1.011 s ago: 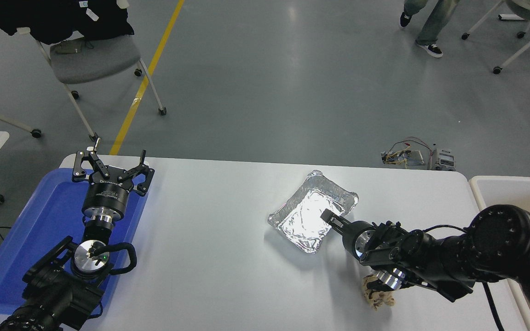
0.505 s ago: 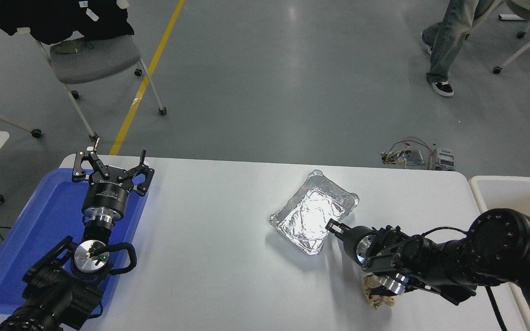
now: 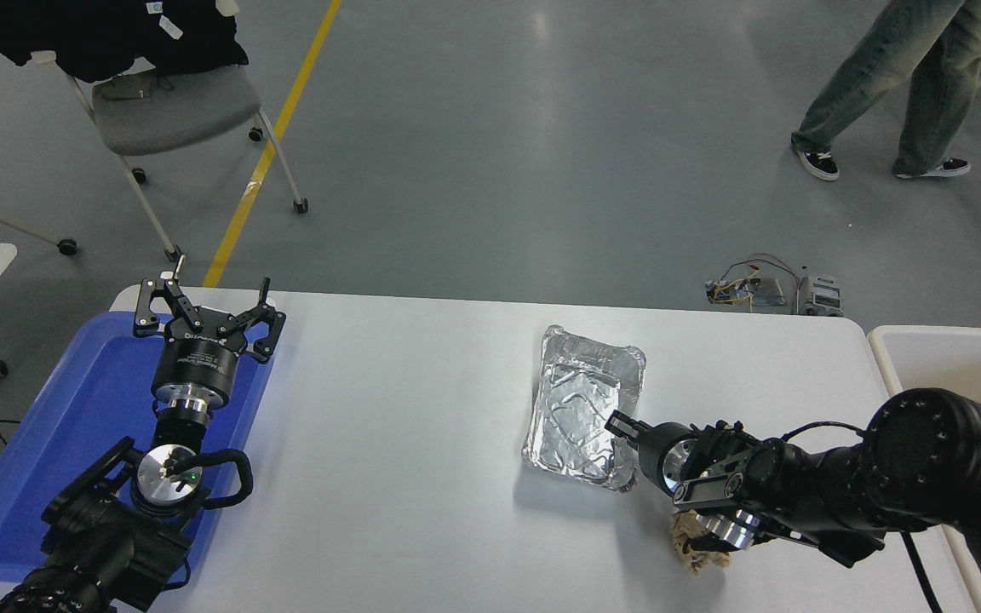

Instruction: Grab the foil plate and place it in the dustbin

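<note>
The foil plate (image 3: 582,407) is a shiny crinkled tray right of the table's middle, its long side running nearly front to back. My right gripper (image 3: 622,423) comes in from the right and is shut on the plate's right rim, near its front corner. A shadow lies under the plate's front-left edge, so that side looks slightly raised. The dustbin (image 3: 933,333), with a white rim and a tan inside, stands off the table's right end, partly hidden behind my right arm. My left gripper (image 3: 205,300) is parked, open and empty, at the lower left.
A flat blue tray (image 3: 73,409) lies under the left arm at the table's left end. A crumpled beige paper ball (image 3: 700,552) sits under my right wrist near the front edge. A person's legs (image 3: 891,85) cross the floor at the top right. A chair (image 3: 167,102) stands at the top left.
The foil plate has swung from lying diagonally to nearly front-to-back and shifted a little toward me. My right gripper stayed at its right rim. The person walked right.
</note>
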Robot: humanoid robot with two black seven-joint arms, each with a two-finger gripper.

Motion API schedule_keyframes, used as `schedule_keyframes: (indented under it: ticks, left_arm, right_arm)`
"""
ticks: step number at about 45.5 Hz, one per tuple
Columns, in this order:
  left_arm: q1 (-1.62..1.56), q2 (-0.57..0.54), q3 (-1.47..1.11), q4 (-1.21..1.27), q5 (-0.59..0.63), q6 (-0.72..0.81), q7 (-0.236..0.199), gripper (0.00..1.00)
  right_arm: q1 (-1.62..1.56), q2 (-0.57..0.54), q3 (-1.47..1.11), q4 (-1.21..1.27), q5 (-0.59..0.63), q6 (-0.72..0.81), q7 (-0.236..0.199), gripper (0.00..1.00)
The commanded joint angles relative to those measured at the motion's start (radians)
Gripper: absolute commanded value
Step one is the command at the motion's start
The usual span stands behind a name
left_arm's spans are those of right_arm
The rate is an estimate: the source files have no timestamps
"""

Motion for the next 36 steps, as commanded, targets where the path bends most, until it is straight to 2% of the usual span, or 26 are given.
schedule_keyframes:
  ticks: [1, 11, 22, 36]
  left_arm:
    - [0.000, -0.001, 0.000, 0.000, 0.000, 0.000, 0.000, 1.00]
    - [0.000, 0.000, 0.000, 0.000, 0.000, 0.000, 0.000, 1.00]
    - [0.000, 0.000, 0.000, 0.000, 0.000, 0.000, 0.000, 1.00]
    - [0.000, 0.000, 0.000, 0.000, 0.000, 0.000, 0.000, 1.00]
  right_arm:
    - [0.013, 0.000, -0.007, 0.007, 0.002, 0.001, 0.001, 0.00]
    - [0.083, 0.000, -0.040, 0.053, 0.006, 0.001, 0.001, 0.00]
    - [0.276, -0.002, -0.101, 0.228, 0.004, 0.022, 0.004, 0.00]
    - [0.618, -0.149, -0.271, 0.357, 0.002, 0.291, 0.004, 0.00]
